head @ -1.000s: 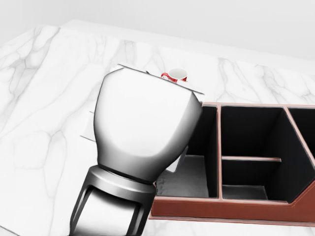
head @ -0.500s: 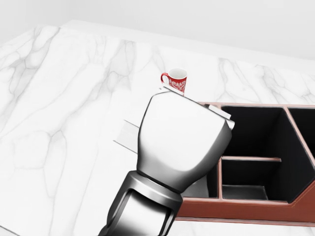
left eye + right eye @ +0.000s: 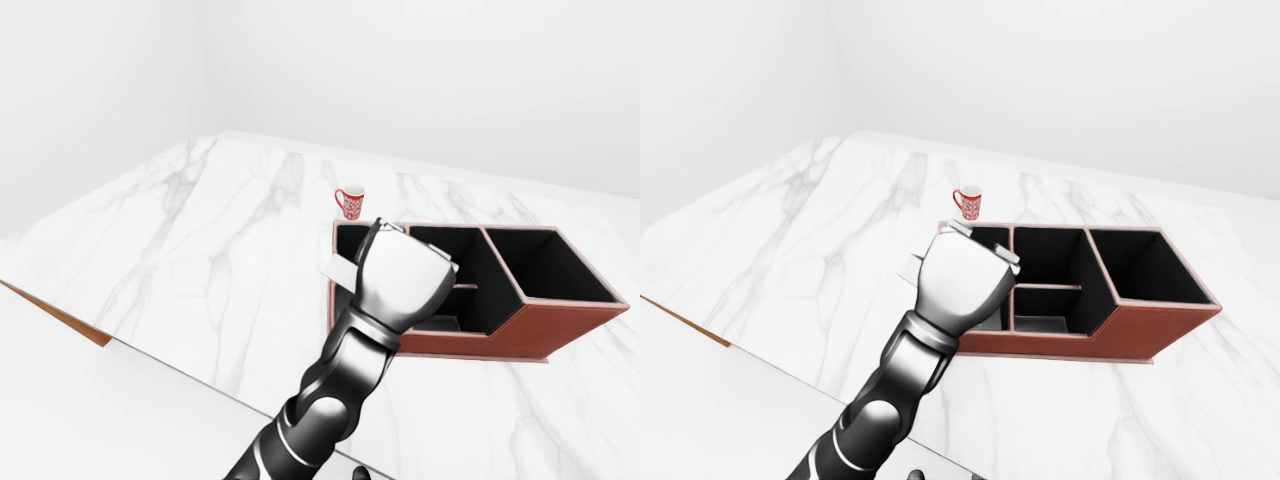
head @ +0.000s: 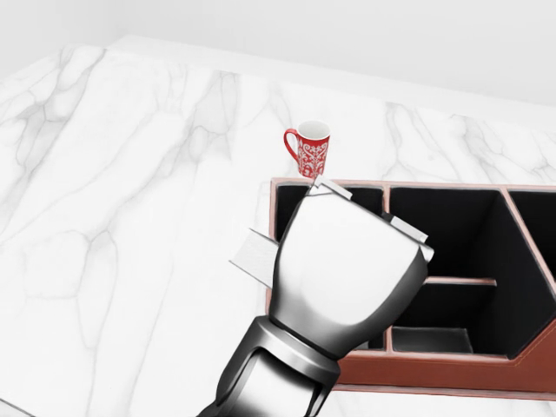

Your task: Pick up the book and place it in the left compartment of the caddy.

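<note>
My left hand (image 4: pixel 347 274) fills the middle of the head view, its rounded back toward the camera and its fingers hidden behind it. It is shut on the white book (image 4: pixel 257 254), whose edges stick out at the hand's left, top and right. Hand and book hang over the left compartment (image 4: pixel 291 201) of the red-brown caddy (image 3: pixel 545 335), which has black inner walls. Most of that compartment is covered by the hand. The right hand does not show.
A red patterned mug (image 4: pixel 310 148) stands on the white marble table (image 4: pixel 113 217) just above the caddy's left corner. The caddy's middle and right compartments (image 3: pixel 1140 268) lie to the right. The table's near edge (image 3: pixel 160 352) runs across the lower left.
The left hand has carried the book rightward, from over the bare table to over the caddy's left compartment. The mug, half hidden before, now shows whole.
</note>
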`<state>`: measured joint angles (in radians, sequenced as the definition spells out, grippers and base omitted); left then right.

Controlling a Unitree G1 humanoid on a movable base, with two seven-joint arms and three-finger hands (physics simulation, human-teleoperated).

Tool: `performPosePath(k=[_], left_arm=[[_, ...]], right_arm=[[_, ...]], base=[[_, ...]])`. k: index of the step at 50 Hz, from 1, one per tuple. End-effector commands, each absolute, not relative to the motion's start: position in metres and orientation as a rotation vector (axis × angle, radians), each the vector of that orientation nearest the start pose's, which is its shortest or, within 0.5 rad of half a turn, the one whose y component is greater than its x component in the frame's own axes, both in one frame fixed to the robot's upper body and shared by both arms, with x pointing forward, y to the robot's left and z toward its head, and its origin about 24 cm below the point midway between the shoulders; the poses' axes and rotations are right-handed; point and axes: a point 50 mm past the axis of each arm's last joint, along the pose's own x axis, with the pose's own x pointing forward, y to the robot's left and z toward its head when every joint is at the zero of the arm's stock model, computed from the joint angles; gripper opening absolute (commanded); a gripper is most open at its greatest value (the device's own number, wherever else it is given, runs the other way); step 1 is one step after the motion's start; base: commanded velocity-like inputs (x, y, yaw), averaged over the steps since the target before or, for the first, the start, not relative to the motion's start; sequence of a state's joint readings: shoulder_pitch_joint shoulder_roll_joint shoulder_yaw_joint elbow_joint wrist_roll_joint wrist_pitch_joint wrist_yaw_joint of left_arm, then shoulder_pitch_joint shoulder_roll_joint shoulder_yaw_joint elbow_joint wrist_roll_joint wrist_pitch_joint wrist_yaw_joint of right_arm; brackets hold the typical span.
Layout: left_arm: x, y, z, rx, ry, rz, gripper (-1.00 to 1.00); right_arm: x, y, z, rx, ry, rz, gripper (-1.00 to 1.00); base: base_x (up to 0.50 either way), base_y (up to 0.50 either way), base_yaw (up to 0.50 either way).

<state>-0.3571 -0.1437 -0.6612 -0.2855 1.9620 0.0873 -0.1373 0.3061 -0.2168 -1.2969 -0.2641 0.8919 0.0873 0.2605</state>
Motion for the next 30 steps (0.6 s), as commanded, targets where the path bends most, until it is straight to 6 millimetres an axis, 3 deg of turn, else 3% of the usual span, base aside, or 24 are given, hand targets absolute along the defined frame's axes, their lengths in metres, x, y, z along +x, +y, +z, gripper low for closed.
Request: performPosePath(k=[1,30], left_arm=[[0.216,-0.034,0.194,1.66,-1.009,0.125,-1.0],[0.225,-0.043,0.173,1.659,-0.997,0.076,-1.0]], right_arm=[[0.03,-0.401,0.146,0.181,-0.572,-0.822,1.0],[0.031,-0.401,0.144,0.18,-0.564,-0.818,1.0]], base=[[0.0,0.0,0.0],[0.0,0.0,0.0]])
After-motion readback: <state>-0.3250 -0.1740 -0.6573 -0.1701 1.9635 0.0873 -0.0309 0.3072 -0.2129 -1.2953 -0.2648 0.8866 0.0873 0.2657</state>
